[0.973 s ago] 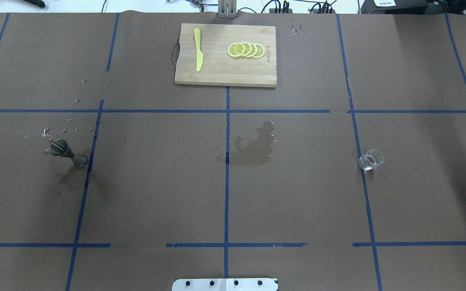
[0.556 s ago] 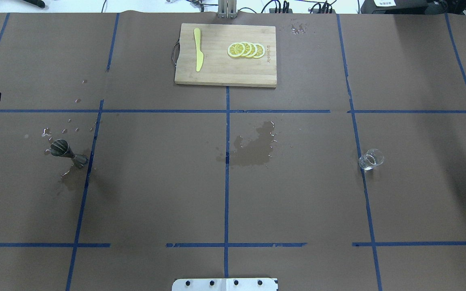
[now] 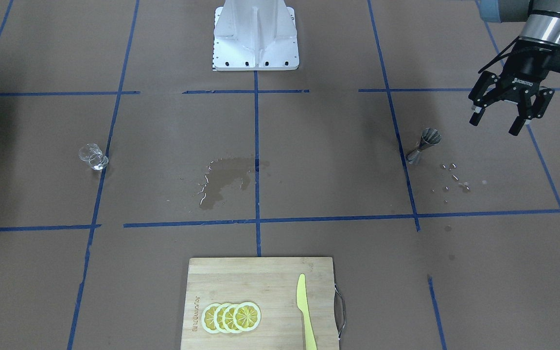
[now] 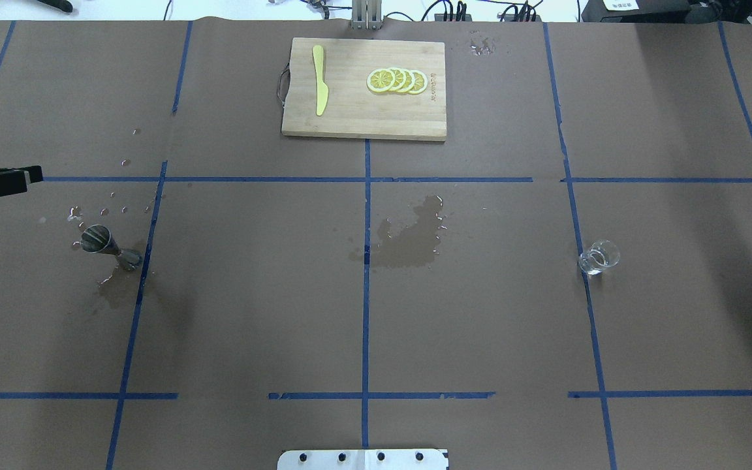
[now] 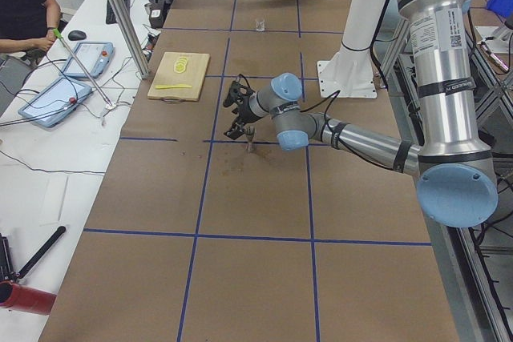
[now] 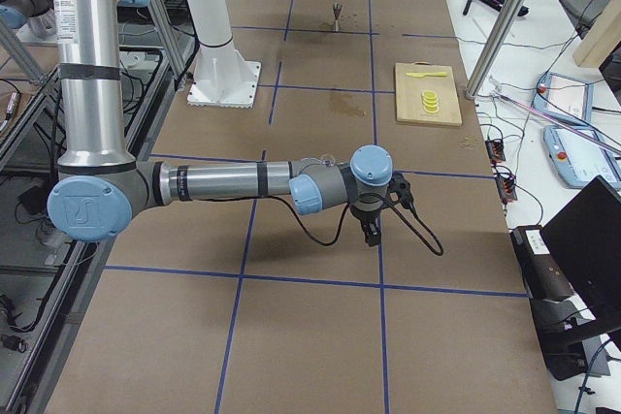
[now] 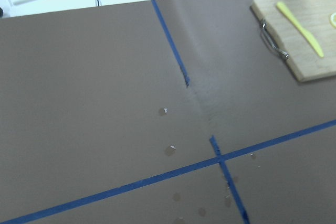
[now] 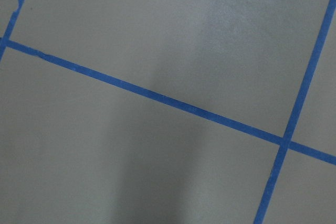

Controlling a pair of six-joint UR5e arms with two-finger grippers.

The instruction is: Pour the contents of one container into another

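The small clear glass cup (image 4: 598, 257) stands alone on the brown paper on the robot's right side, also seen in the front view (image 3: 93, 157). The grey steel jigger (image 4: 107, 245) stands upright on the robot's left side next to a blue tape line, with water drops around it (image 3: 423, 144). My left gripper (image 3: 494, 126) hangs open and empty above the table, a short way outward of the jigger; the overhead view shows it at the left edge (image 4: 4, 181). Of my right gripper (image 6: 372, 233), only a dark sliver reaches the overhead view's right edge, so I cannot tell its state.
A wooden cutting board (image 4: 350, 121) with lemon slices (image 4: 397, 80) and a yellow knife (image 4: 319, 79) lies at the far middle. A wet patch (image 4: 412, 241) darkens the paper at the centre. The robot's base plate (image 4: 363, 459) sits at the near edge.
My left gripper has come in from the left edge of the overhead view and moved rightward toward the jigger's side. A dark tip now shows at the right edge. Cup and jigger have not moved.
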